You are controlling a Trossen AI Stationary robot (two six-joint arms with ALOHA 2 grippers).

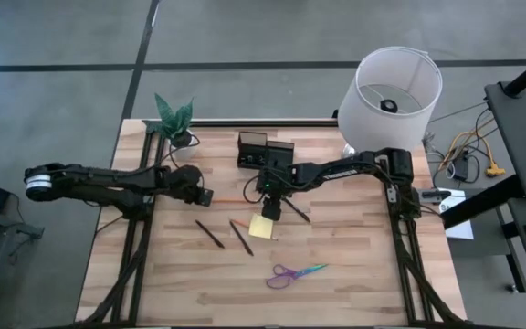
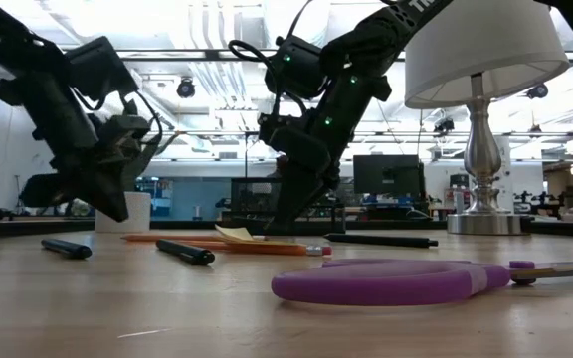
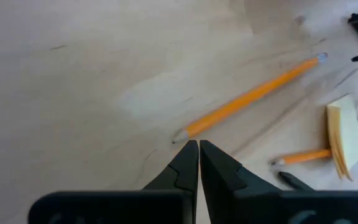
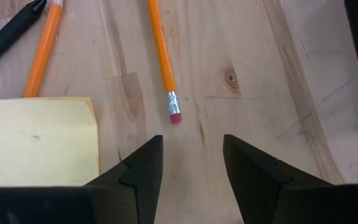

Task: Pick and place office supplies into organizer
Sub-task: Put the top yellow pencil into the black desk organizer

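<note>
While the right gripper (image 4: pixel 191 168) is held with fingers spread, an orange pencil's (image 4: pixel 161 53) eraser end is seen just beyond them, untouched. The left gripper's (image 3: pixel 199 152) fingers are pressed together near the same pencil's (image 3: pixel 247 98) tip.

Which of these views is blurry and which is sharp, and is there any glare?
Low view: the scissors up close look soft, and bright ceiling lights silhouette both arms. Right wrist view: the sticky-note pad and wood grain look crisp. High view: even light, no strong glare.
</note>
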